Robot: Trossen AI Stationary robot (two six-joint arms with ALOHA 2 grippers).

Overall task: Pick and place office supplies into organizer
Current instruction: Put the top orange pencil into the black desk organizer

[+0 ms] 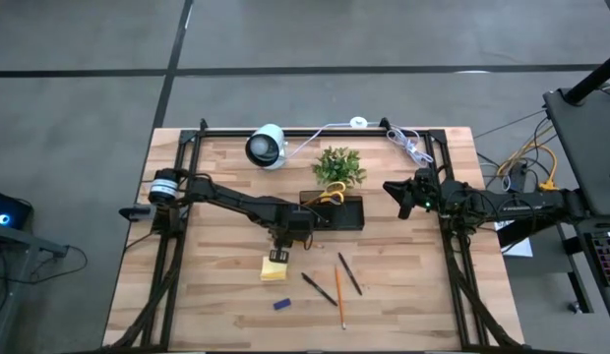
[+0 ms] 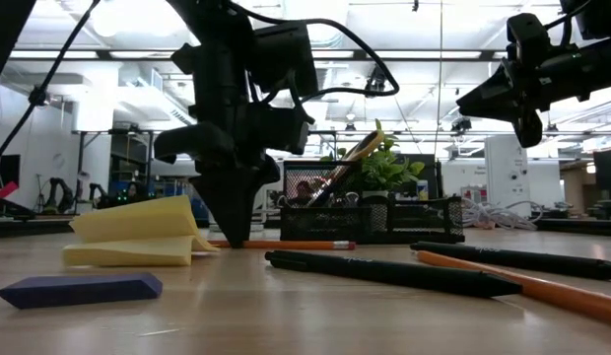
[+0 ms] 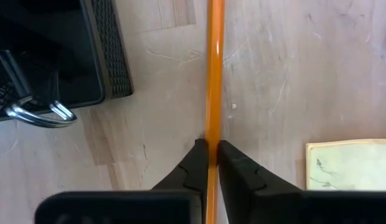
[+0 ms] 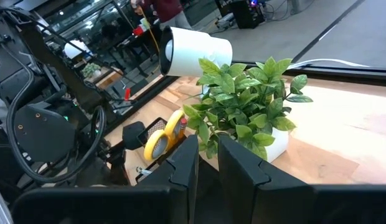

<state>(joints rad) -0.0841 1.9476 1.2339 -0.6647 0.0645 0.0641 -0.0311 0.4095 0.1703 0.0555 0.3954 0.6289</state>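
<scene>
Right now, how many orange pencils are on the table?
2. One pencil is pinched in the left tool beside the organizer; the other pencil lies between two dark pens. More may hide in the organizer.

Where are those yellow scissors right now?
The scissors stand in the black tray near the middle of the table seen from above, handles up, just in front of the potted plant.

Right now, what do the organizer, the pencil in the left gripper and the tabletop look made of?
Organizer: black mesh, likely metal; perforated wall shows.
Pencil: glossy orange paint, probably over wood; the left gripper is shut on it.
Tabletop: light wood planks, matte, with visible grain and scratches.
</scene>
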